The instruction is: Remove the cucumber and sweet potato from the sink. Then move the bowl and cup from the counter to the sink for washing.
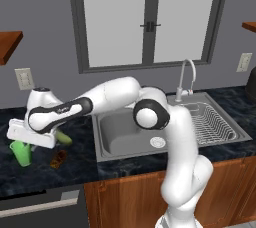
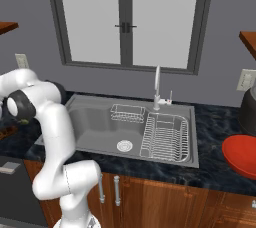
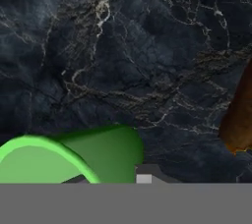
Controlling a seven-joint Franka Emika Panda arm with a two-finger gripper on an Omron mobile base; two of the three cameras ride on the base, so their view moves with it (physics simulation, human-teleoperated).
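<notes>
Left of the sink (image 1: 120,144), gripper (image 3: 110,181) pinching the cup (image 1: 21,153) rim; lift straight up, keep it level

The arm (image 1: 180,152) is glossy white, built of thick rounded tube segments. Dark charcoal rings and caps mark the joints, one a round black collar around a white disc. A black band wraps the forearm. The hand (image 1: 25,133) is a flat white block.
</notes>
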